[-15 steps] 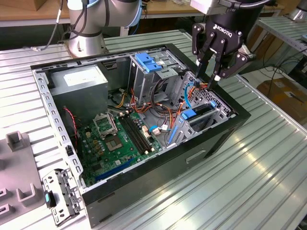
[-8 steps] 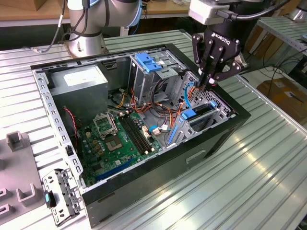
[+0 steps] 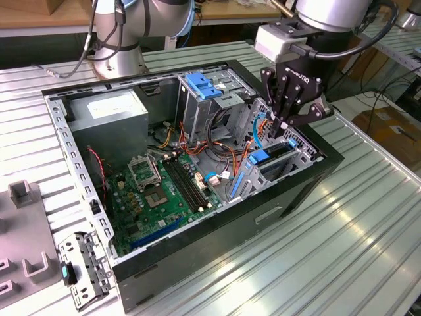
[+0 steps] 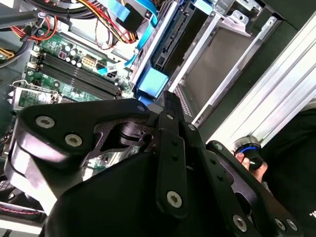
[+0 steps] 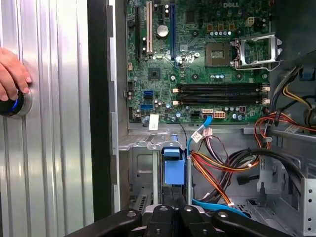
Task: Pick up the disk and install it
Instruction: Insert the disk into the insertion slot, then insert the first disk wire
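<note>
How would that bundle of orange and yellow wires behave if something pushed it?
The wire bundle would probably flop aside rather than resist: it lies in loose curves. It looks light, just thin strands. It might snag, since it runs close to the blue cable.

White lettering stands on the black body of the gripper [image 3: 280, 125] in the exterior view's upper right, a white sticker [image 3: 110, 107] with print too small to read lies on the power-supply box [image 3: 112, 141] at upper left, and white lettering marks the motherboard [image 5: 197, 74] in the first wrist view.
</note>
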`<state>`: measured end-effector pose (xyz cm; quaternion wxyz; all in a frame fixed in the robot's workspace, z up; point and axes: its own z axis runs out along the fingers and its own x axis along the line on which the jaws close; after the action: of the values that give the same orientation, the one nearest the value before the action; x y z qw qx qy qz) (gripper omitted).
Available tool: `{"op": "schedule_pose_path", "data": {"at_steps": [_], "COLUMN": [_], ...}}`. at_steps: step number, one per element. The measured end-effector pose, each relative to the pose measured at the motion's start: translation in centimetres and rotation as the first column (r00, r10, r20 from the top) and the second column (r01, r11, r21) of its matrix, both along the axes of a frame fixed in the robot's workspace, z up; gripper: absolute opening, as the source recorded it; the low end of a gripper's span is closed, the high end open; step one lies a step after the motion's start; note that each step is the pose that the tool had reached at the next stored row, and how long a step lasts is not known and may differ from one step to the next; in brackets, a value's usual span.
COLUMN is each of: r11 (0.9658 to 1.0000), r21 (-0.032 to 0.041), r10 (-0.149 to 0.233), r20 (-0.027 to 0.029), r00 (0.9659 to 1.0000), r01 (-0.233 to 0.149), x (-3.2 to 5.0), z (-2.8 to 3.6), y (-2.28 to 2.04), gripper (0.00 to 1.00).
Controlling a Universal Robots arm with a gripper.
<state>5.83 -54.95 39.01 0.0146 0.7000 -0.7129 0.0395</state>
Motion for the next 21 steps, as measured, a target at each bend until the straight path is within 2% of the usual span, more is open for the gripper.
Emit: {"op": "schedule_pose_path", "data": {"at_steps": [21], "r11": [1.0], "r21": [0.0], "r10": [0.0], "r20": [0.0001], "r00": [1.0], "r01": [0.0], "x": [1.27], "z": [-0.04], "y": [0.0], "gripper": [0.11]}}
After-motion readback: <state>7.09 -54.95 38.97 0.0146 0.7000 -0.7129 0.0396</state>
